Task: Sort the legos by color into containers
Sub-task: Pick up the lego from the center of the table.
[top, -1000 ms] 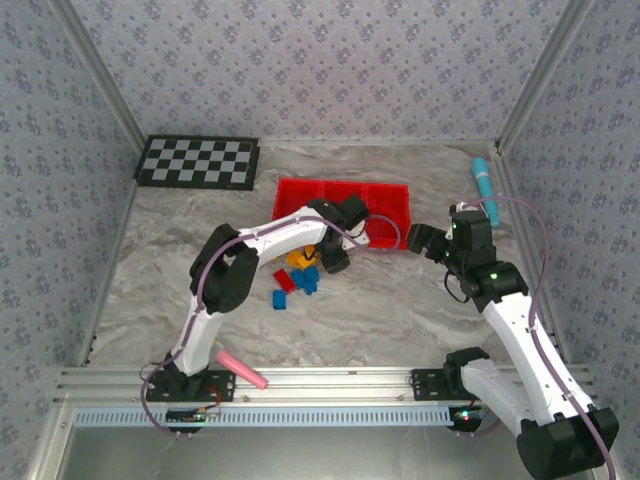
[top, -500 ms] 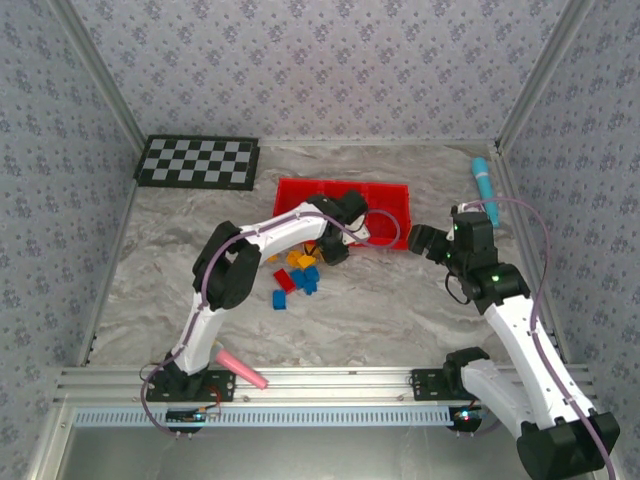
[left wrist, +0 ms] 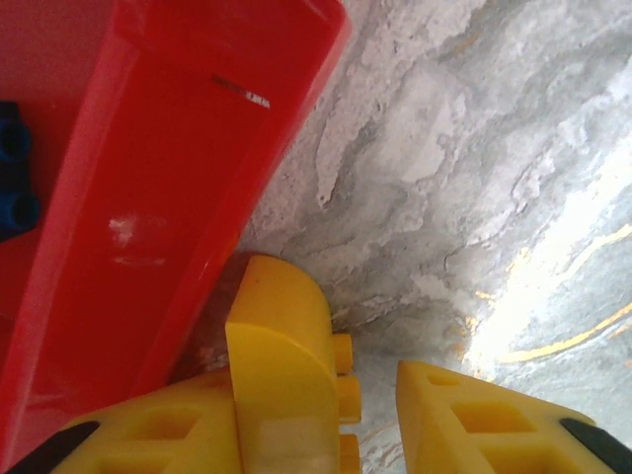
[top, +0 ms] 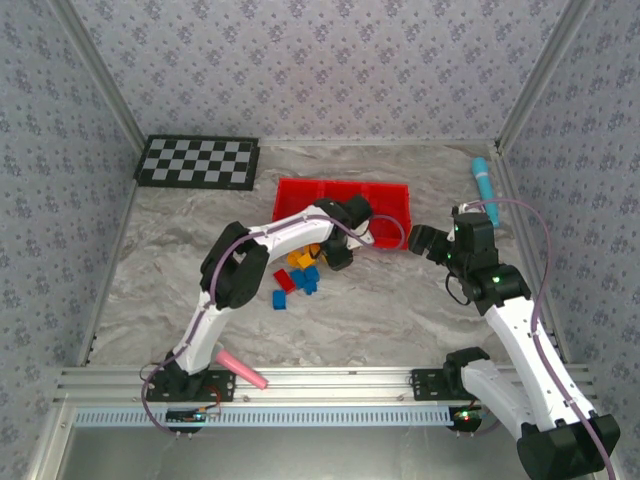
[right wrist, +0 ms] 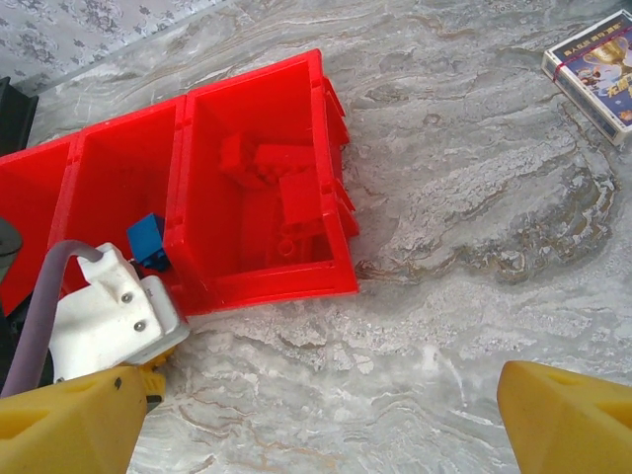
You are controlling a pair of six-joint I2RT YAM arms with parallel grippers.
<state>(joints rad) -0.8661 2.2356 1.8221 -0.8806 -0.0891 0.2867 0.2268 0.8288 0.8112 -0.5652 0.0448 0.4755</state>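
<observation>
The red tray (top: 390, 200) has three compartments. Its right compartment (right wrist: 259, 259) holds red bricks (right wrist: 279, 184), and a blue brick (right wrist: 148, 238) lies in the middle one. My left gripper (top: 341, 254) hangs at the tray's near wall (left wrist: 188, 178). A yellow rounded brick (left wrist: 276, 365) rests against the left finger, studs facing the right finger (left wrist: 474, 415) across a gap, so the left gripper (left wrist: 370, 395) is open. Loose orange, blue and red legos (top: 298, 275) lie on the table beside it. My right gripper (top: 421, 240) (right wrist: 321, 415) is wide open and empty, right of the tray.
A black-and-white checkered board (top: 197, 162) lies at the back left. A teal cylinder (top: 484, 183) sits by the right wall, a pink-handled toy (top: 243, 369) near the left base. A card box (right wrist: 592, 67) lies right of the tray on the marble table (right wrist: 444, 207).
My left gripper has slid a little to the right along the tray's near wall. The right arm has stayed still.
</observation>
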